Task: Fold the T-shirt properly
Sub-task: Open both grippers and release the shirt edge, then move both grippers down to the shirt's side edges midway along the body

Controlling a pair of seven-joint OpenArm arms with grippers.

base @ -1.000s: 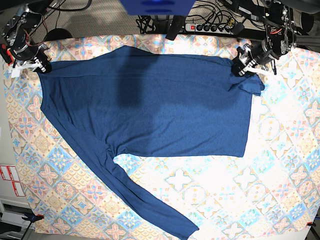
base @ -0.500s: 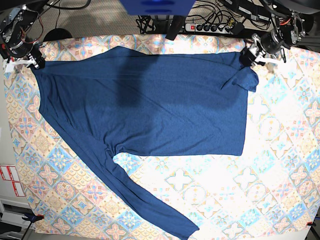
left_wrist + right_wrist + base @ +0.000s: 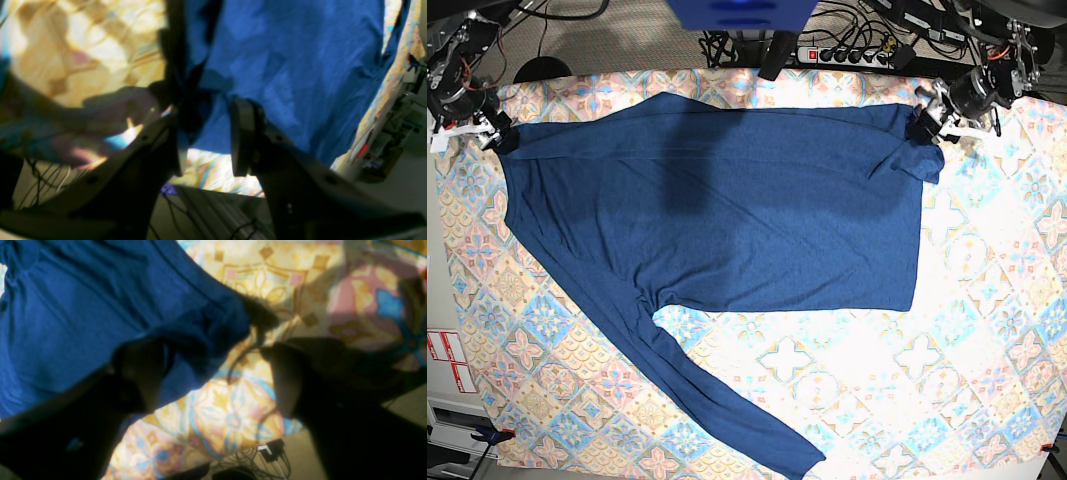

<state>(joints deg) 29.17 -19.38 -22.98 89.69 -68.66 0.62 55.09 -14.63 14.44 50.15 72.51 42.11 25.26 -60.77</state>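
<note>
The dark navy T-shirt [image 3: 727,200] lies spread flat on the patterned tablecloth [image 3: 907,380], one long sleeve [image 3: 707,400] running toward the front edge. My left gripper [image 3: 927,125] is at the shirt's far right corner, where a small flap [image 3: 922,158] is folded over. In the left wrist view its jaws [image 3: 206,146] stand apart with shirt cloth [image 3: 300,66] between and behind them. My right gripper [image 3: 495,135] is at the far left corner. In the right wrist view it [image 3: 213,373] is wide open, the shirt's corner [image 3: 200,323] lying loose by one finger.
A power strip [image 3: 847,55] and cables lie behind the table's far edge. Paper labels [image 3: 447,360] sit off the left edge. The tablecloth shows bare to the right of and in front of the shirt's body.
Both far corners of the shirt were pulled outward and back, then settled slightly forward. Both grippers now stand with jaws apart at the corners.
</note>
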